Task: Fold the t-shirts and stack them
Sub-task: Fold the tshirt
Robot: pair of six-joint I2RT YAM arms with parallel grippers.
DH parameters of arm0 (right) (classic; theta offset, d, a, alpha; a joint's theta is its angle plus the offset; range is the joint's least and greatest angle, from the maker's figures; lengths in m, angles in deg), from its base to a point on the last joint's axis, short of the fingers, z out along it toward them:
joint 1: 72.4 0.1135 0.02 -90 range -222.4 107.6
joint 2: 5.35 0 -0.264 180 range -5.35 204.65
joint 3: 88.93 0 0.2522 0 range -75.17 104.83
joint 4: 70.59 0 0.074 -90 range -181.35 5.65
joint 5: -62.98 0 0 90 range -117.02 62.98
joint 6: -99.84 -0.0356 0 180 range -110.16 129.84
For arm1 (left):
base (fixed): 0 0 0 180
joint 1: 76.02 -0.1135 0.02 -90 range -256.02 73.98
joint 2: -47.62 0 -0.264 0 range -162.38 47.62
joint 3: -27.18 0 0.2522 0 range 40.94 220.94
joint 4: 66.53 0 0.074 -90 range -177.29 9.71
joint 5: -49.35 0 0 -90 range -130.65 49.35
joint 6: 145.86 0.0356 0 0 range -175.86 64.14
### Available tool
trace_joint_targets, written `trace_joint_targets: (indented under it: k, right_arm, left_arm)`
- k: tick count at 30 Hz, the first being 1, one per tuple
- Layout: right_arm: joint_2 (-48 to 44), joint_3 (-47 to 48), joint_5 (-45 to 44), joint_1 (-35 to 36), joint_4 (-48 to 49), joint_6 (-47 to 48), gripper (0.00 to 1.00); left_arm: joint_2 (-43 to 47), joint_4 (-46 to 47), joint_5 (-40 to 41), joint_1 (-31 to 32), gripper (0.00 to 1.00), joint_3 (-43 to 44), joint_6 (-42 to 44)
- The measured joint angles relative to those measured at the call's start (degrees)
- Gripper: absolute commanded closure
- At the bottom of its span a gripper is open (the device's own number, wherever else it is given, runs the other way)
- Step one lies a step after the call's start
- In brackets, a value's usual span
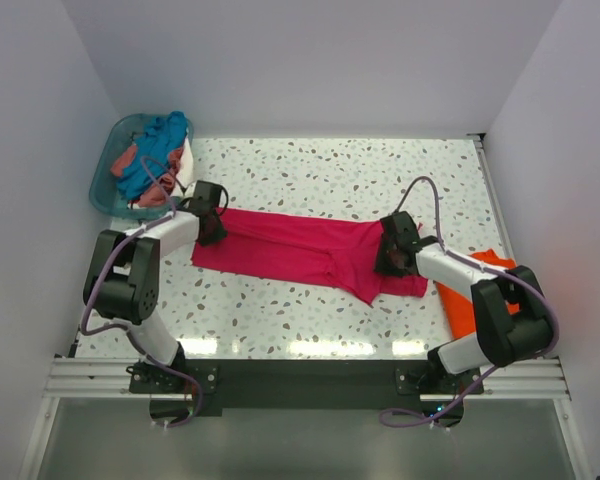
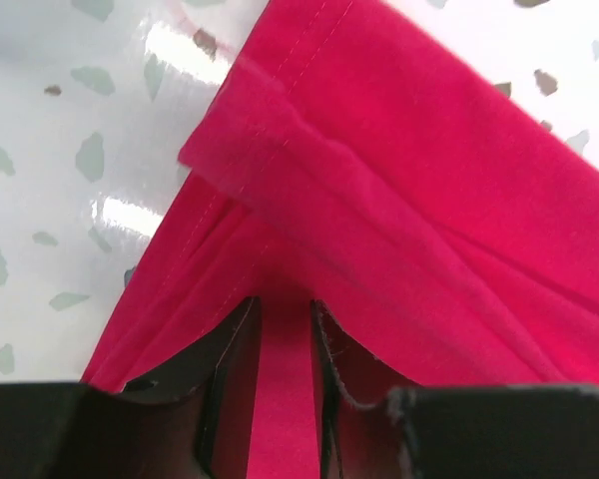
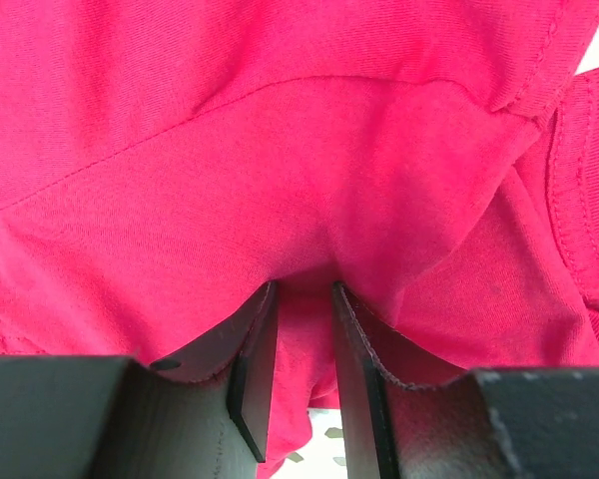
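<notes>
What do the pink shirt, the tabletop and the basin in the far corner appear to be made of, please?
Pink shirt: soft matte knit, probably cotton, judging by its stitched hems and limp folds.
Tabletop: glossy white surface with grey flecks, terrazzo-look; whether stone or laminate is unclear, though it reflects the lights.
Basin: translucent teal, likely plastic, since its wall lets light through.

Both arms have white links, black joints and lilac cables looping along them. Black bases bolt to a silver rail. Fingers are flat black plates.
</notes>
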Motion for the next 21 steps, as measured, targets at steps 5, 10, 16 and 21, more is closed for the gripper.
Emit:
trace_joint_targets:
  k: [5, 10, 16, 21]
  right_arm:
    - [-0.5, -0.4, 1.0, -0.8, 0.2, 0.2, 0.67]
    - [-0.6, -0.4, 1.0, -1.0, 0.2, 0.5, 0.68]
    - [0.0, -0.2, 1.6, -1.0, 0.5, 0.5, 0.68]
    - [1.4, 1.0, 2.3, -1.3, 1.2, 0.7, 0.68]
  left_arm:
    - [3.5, -0.7, -0.9, 0.0, 0.7, -1.7, -0.5]
    - [7.6, -0.3, -2.5, 0.0, 0.68, 1.1, -0.5]
    - [1.8, 0.1, -0.8, 0.0, 0.69, 12.2, 0.1]
    - [-6.9, -0.7, 1.1, 0.0, 0.71, 17.6, 0.8]
